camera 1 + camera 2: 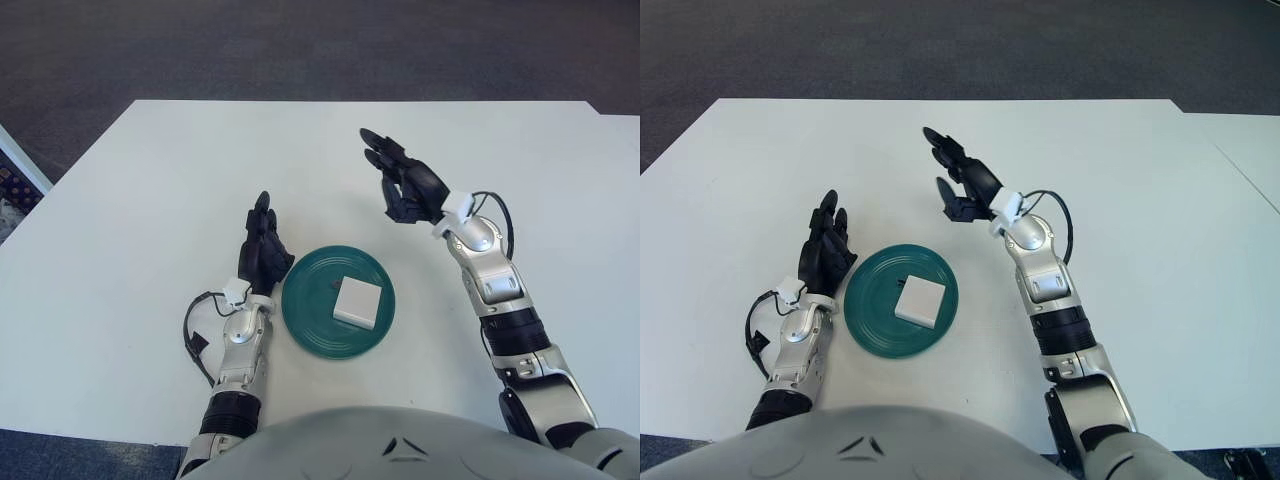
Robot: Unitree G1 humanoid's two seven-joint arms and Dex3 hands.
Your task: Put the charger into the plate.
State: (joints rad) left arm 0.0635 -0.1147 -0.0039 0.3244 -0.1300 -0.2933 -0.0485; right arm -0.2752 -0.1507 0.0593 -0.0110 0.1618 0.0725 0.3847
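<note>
A white square charger lies inside the dark green plate near the table's front edge, a little right of the plate's middle. My right hand is raised above the table behind and to the right of the plate, fingers spread and holding nothing. My left hand shows just left of the plate's rim, fingers extended and empty.
The white table spreads around the plate. Dark carpet lies beyond its far edge. A second table corner shows at the right in the right eye view.
</note>
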